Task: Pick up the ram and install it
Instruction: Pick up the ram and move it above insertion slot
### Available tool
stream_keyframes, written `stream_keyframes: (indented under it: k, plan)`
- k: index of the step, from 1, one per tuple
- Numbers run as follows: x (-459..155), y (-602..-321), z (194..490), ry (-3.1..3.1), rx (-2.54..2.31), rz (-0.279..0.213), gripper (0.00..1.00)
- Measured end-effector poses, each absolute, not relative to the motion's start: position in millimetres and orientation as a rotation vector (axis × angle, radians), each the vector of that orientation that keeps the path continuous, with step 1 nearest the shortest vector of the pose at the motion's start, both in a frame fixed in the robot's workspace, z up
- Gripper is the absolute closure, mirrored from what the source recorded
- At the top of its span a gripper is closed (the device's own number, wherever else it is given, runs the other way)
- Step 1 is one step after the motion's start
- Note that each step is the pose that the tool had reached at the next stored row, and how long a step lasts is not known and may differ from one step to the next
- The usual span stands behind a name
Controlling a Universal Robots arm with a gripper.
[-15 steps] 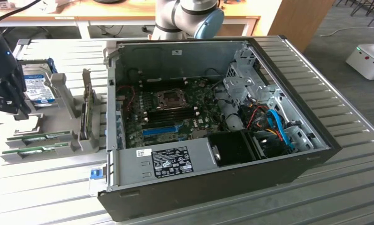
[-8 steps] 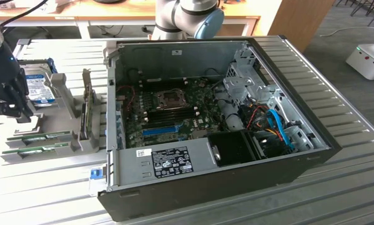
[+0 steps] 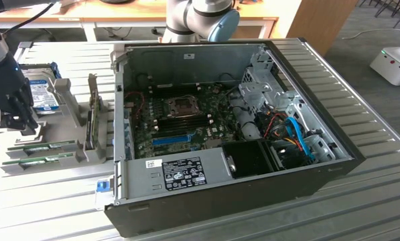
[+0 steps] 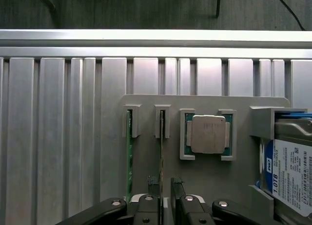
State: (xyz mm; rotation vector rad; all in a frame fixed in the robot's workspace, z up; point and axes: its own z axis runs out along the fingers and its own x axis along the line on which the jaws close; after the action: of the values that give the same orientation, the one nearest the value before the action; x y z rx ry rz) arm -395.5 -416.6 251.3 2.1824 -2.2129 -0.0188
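Though edge-on in its grey holder (image 4: pixel 204 183), the ram (image 4: pixel 161 147): thin, long, dark green.

1. A ribbed metal table (image 3: pixel 384 130) spans the foreground.
2. A wooden desk (image 3: pixel 119 12) stands behind it under even light.
3. Grey carpet floor (image 3: pixel 360 45) lies at the exterior view's right, where a white unit (image 3: pixel 394 63) shows a green light.

Just ahead of the black end effector (image 4: pixel 165 186) the ram (image 4: pixel 162 147) shows a dark green edge, and the other ram (image 4: pixel 129 152) beside it is a brighter green. Their holder (image 4: pixel 146 101) is plain grey, the table (image 4: pixel 53 137) ribbed silver (stripes light and shadowed).
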Motion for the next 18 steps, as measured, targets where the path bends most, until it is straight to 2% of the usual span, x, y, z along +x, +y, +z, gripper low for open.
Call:
stream_keyframes:
  k: [18]
  plan:
    - [-396,-423,235,-2.213,2.182,-0.019,0.76]
